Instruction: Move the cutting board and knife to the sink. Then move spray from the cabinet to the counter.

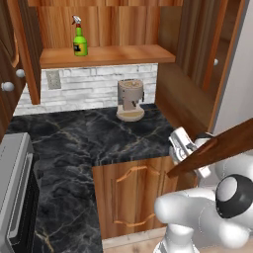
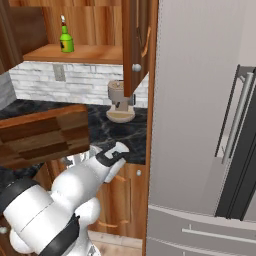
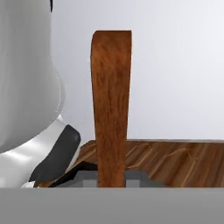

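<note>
- The cutting board point(image 1: 217, 148) is held up in the air by the tool point(image 1: 184, 148), which is closed on the board's edge; it sits off the front of the desk point(image 1: 84, 143), tilted, with one end rising toward the right in the left base view.
- In the hand view the cutting board point(image 3: 110, 105) stands edge-on straight up from between the finger tips, its brown grain running lengthwise.
- In the right base view the board point(image 2: 42, 135) shows as a broad brown slab just above the white arm.
- The cabinet point(image 1: 106, 29) stands open; the spray point(image 1: 79, 37) is upright on its shelf, near the left end, well apart from the tool.
- A coffee machine point(image 1: 130, 100) sits at the back of the desk below the shelf.
- An open cabinet door point(image 2: 134, 45) hangs beside a tall grey fridge point(image 2: 200, 125), close on the arm's right.
</note>
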Available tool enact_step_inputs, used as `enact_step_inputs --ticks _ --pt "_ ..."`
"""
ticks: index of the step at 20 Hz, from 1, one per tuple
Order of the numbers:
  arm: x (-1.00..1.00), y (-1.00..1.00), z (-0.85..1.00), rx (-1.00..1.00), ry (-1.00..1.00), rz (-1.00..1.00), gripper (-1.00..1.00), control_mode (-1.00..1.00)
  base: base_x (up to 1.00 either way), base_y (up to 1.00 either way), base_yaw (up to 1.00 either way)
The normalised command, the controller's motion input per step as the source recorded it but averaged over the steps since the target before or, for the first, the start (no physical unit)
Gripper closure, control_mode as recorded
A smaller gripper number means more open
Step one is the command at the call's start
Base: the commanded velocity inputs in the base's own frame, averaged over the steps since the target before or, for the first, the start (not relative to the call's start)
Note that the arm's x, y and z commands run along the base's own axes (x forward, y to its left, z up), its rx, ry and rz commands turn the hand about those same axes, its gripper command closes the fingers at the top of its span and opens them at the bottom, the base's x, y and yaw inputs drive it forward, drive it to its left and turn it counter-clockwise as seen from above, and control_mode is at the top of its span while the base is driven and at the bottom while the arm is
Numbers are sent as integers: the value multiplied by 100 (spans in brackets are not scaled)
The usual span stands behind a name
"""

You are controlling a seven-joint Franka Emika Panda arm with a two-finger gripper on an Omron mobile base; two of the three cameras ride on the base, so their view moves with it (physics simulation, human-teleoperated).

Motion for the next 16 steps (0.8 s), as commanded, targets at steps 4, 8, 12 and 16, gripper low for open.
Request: enact_step_inputs --ticks 4,8,12,16 --pt "-58 0 24 2 26 -10 100 -100 0 0 0" --pt "-63 0 15 3 34 -12 100 -100 0 0 0" --pt "-57 -4 0 5 56 -19 100 -100 0 0 0" --pt "-56 -1 0 7 56 -25 100 -100 0 0 0"
